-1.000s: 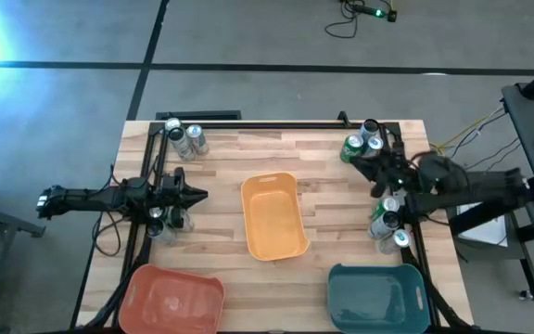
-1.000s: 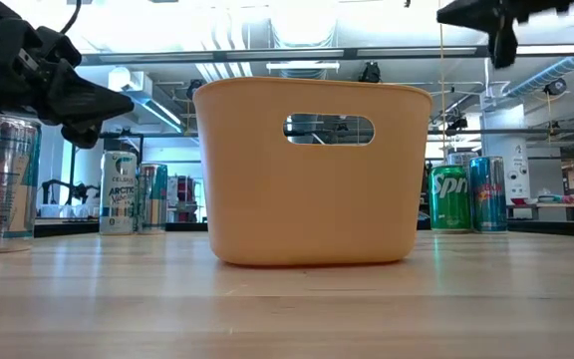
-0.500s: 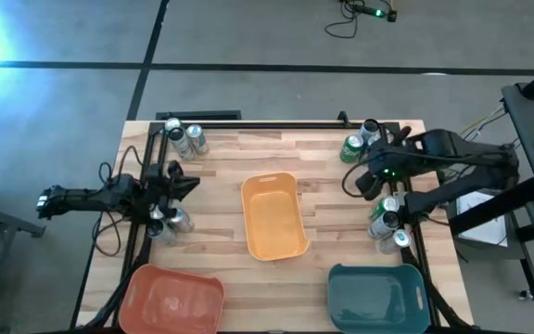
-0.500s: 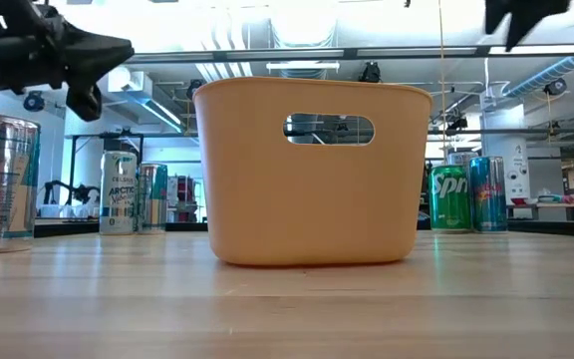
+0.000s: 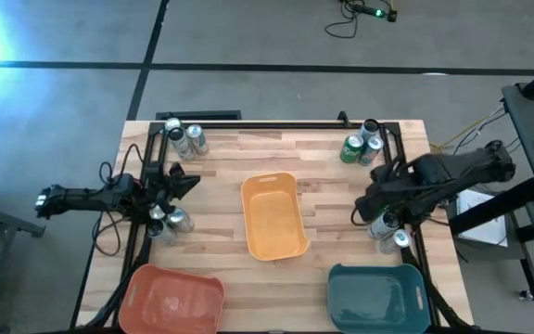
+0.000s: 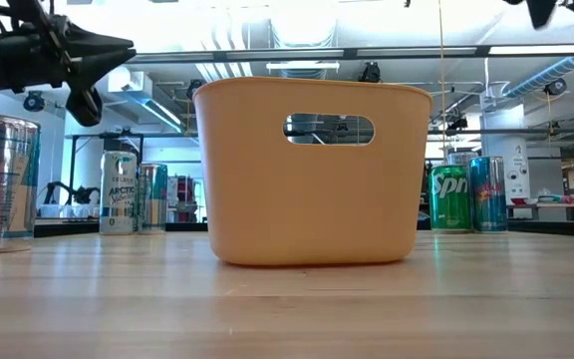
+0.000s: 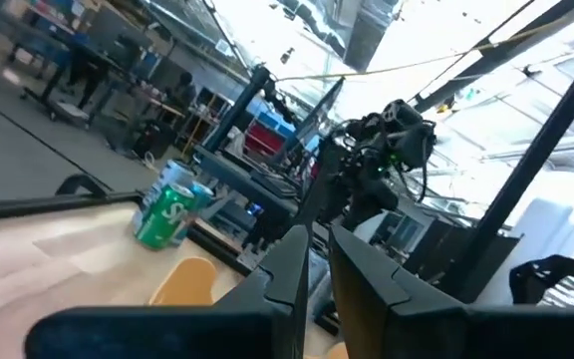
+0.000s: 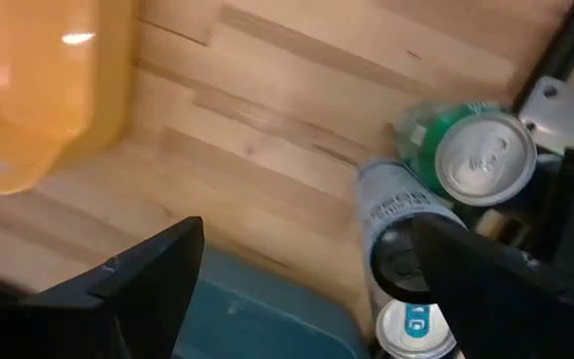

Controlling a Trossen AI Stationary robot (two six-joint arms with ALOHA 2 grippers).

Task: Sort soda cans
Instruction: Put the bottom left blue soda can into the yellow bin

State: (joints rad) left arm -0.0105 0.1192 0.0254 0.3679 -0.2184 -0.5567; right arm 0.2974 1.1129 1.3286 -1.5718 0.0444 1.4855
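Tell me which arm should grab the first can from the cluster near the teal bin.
Right. Its gripper is open and hangs just above that cluster, with the dark-topped can and green can between its fingers' view. The left gripper is across the table, beyond the orange bin.

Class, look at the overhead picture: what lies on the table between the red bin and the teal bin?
Only bare wooden table lies between the red bin and the teal bin in the high view; the orange bin sits farther back.

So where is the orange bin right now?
In the high view the orange bin sits at the table's centre, between the two arms, with the red bin and teal bin at the near edge on either side.
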